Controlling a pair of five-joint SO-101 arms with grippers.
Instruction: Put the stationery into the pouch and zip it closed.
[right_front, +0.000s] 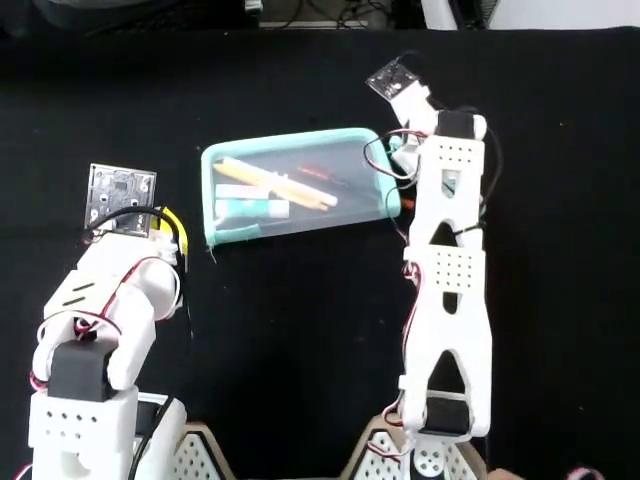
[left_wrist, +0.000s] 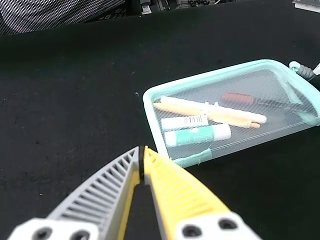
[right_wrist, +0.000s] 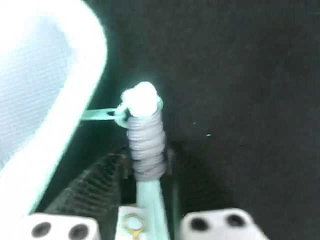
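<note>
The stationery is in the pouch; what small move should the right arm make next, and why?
Probably close the right gripper on the zipper pull. It is around the pull at an end corner of the pouch, the stationery lies inside, and the left gripper is shut, apart from it.

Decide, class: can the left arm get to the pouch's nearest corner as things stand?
Probably yes. The left gripper, shut, sits just short of the pouch corner, with bare table between. The right gripper is closing on the zipper pull at the far end, out of the way.
</note>
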